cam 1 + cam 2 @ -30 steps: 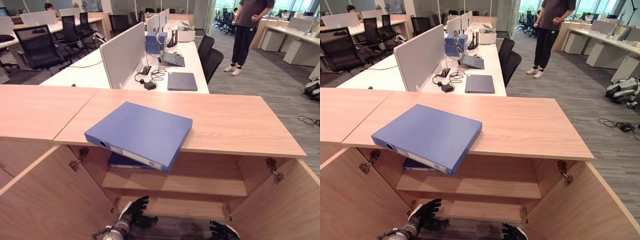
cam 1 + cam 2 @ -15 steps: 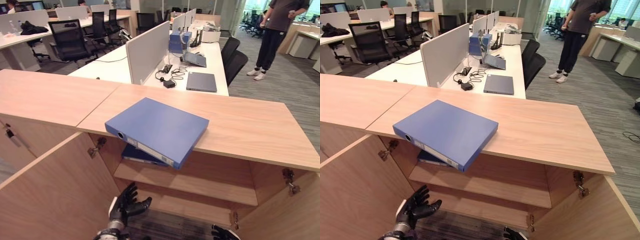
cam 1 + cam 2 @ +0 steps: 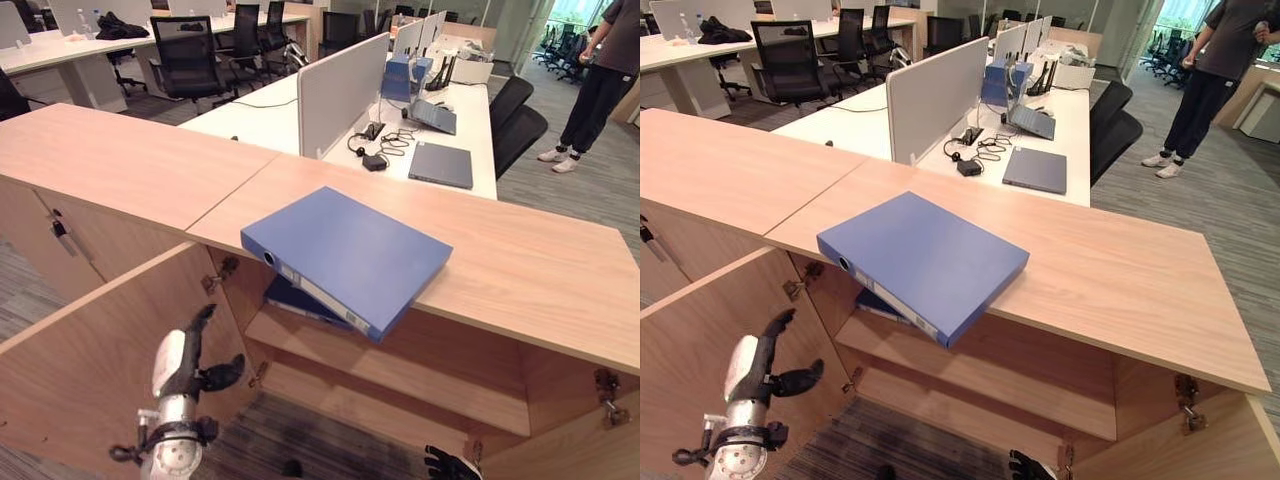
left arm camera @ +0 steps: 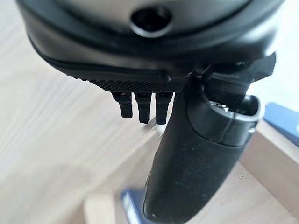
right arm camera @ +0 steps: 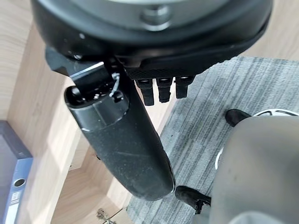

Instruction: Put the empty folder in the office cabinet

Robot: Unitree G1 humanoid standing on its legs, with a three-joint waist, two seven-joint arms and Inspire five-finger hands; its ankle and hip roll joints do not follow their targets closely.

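Blue and flat, the ring-binder folder (image 3: pixel 348 257) lies untouched, overhanging the wooden cabinet top (image 3: pixel 520 270), so the left hand (image 3: pixel 188 362), fingers apart, must rise and grip it; the right hand's (image 3: pixel 447 464) fingers are apart too.

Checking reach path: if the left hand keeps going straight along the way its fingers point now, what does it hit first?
Probably the open left cabinet door: the left hand is raised beside it, fingers straight and pointing up along its inner face. Further on would be the blue folder overhanging the cabinet top. Depth is unclear.
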